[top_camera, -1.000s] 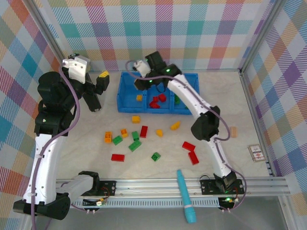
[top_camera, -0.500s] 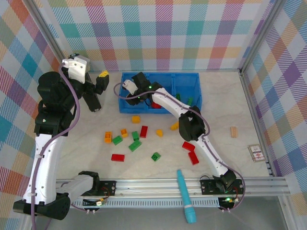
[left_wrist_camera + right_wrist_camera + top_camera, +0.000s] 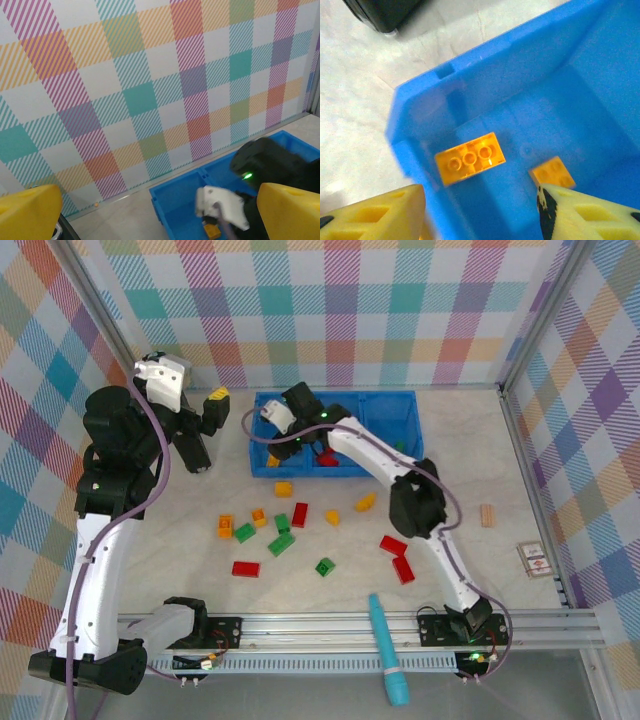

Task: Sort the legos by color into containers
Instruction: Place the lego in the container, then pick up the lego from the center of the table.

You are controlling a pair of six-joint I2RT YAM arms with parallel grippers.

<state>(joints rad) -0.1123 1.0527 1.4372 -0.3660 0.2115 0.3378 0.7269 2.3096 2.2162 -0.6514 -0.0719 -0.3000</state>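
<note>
The right gripper [image 3: 480, 214] hung over the left compartment of the blue tray [image 3: 470, 65], its yellow fingers [image 3: 385, 210] parted with nothing between them. Below it, on the compartment floor, lay an orange three-stud brick [image 3: 470, 159] near the left wall and a smaller orange brick [image 3: 551, 172] just to its right, the two apart from each other.

From above, the right arm reached across the desk [image 3: 150, 510] so that the right gripper [image 3: 280, 438] sat above the tray's [image 3: 400, 402] left end. Red bricks [image 3: 325, 455] lay in the middle compartment and a green brick [image 3: 398, 448] in the right one.

The rest of the legos [image 3: 284, 489] were scattered on the desk in front of the tray – orange, green and red mixed together, one red pair [image 3: 398, 557] lying close together toward the right.

The left gripper [image 3: 205, 418] was raised beside the tray's left end, clear of it. In its wrist view the left gripper [image 3: 160, 215] was spread wide and held nothing, facing the checked wall with the tray [image 3: 170, 200] below.

A teal pen-like tool [image 3: 388, 650] lay across the rail at the near edge.
</note>
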